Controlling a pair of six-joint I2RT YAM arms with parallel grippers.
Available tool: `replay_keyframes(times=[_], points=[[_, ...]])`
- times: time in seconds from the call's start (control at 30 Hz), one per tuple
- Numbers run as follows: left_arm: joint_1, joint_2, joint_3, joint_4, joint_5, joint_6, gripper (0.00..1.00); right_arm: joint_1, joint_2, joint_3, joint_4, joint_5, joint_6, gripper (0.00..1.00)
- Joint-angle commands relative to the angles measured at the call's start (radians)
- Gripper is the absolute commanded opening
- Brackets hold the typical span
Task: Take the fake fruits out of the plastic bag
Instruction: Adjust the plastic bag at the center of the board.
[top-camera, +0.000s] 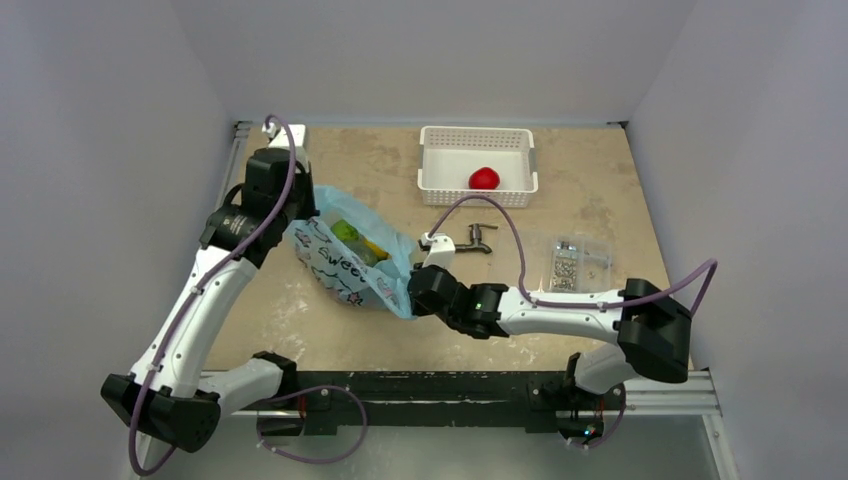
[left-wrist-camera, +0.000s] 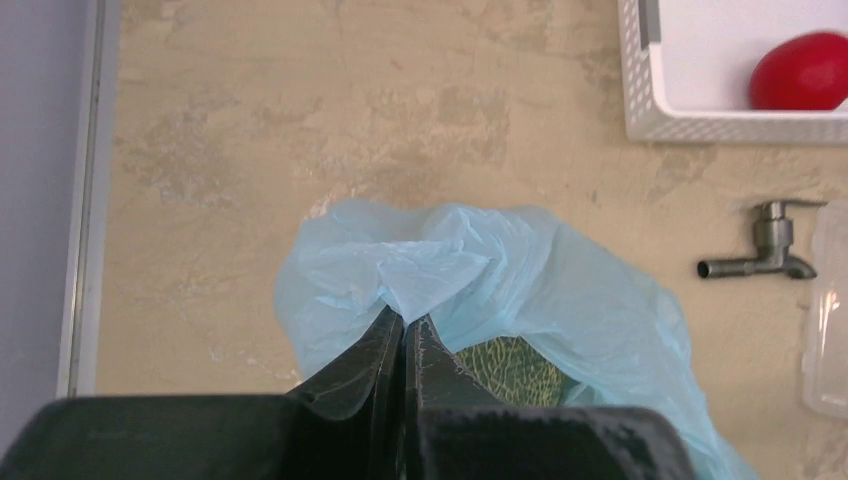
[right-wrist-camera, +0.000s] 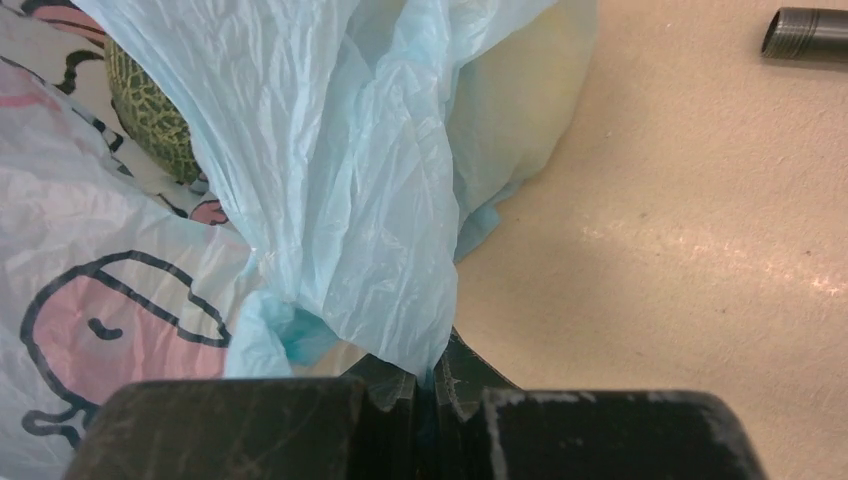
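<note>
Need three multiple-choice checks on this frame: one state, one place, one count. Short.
1. The left gripper is: A) open B) shut on the thin light-blue plastic bag C) shut on a fruit
2. The glossy red plastic fruit lies: A) inside the bag B) in the white perforated basket C) outside both
3. Fruits in the basket: A) one B) two C) three
Answers: B, its fingers pinch a fold of bag; B, it rests on the basket floor; A, only the red one shows there.
</note>
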Motion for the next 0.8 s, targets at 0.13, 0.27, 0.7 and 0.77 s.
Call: replay_keyframes(times=[0.13,0.27,0.7,0.77], points=[[0.013,-0.035,-0.140,0.264,0.007,-0.026,0.00,0.007,0.029,-0.072,0.098,-0.003,-0.080,0.00],[0.013,-0.059,-0.151,0.246,0.021,-0.004,0.00,0.007,0.023,-0.065,0.082,-0.065,-0.166,0.00],[0.010,-0.105,-0.157,0.241,0.109,-0.006,0.00,0.007,-0.026,0.029,0.111,-0.147,-0.250,0.57],[0.010,-0.098,-0.152,0.235,0.125,-0.012,0.00,0.007,-0.054,0.049,0.065,-0.154,-0.277,0.65]])
